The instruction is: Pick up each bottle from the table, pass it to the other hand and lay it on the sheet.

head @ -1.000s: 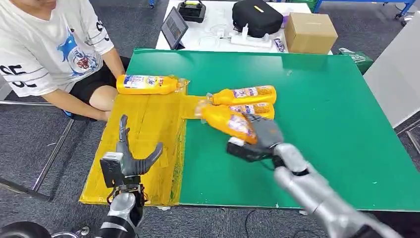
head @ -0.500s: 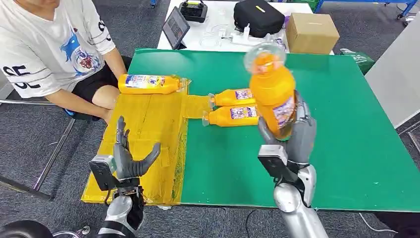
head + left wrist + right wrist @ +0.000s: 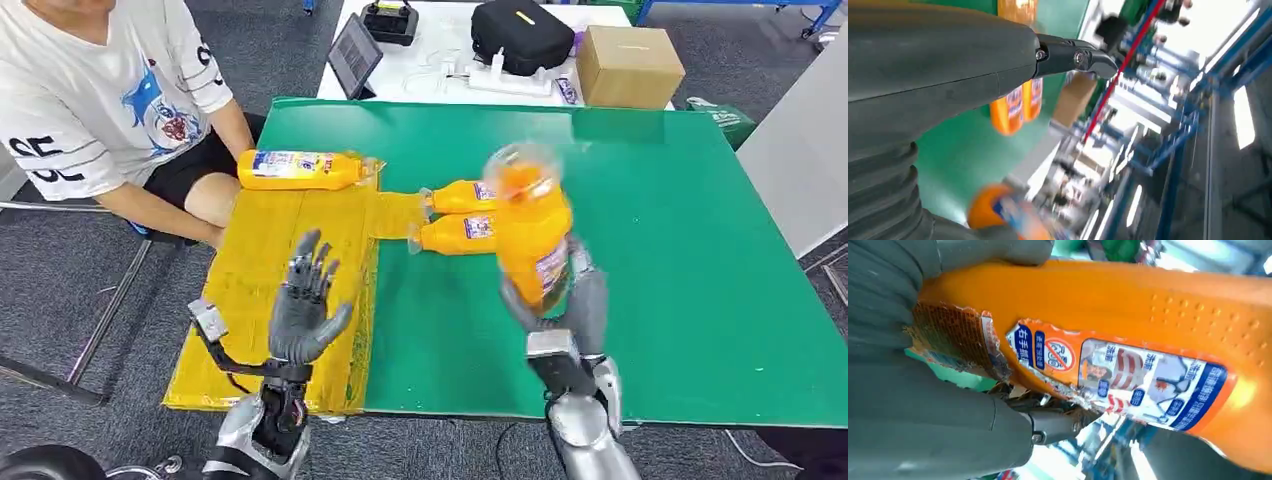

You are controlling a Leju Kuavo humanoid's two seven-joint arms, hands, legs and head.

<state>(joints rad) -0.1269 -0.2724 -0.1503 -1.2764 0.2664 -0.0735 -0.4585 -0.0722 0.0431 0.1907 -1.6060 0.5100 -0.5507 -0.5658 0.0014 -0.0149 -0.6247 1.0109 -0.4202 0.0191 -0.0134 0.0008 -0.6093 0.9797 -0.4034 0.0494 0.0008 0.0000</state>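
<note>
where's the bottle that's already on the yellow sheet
In the head view, the bottle lies on its side at the yellow sheet's far edge, left of the two bottles on the green table.

I stand in an industrial test hall or robotics lab: a green-topped work table [image 3: 680, 250] on grey carpet, a white bench [image 3: 440, 50] behind it bearing a tablet [image 3: 352, 55], black equipment bag [image 3: 520, 35] and cardboard box [image 3: 627, 65], and blue steel framing [image 3: 1193, 125] overhead.
</note>
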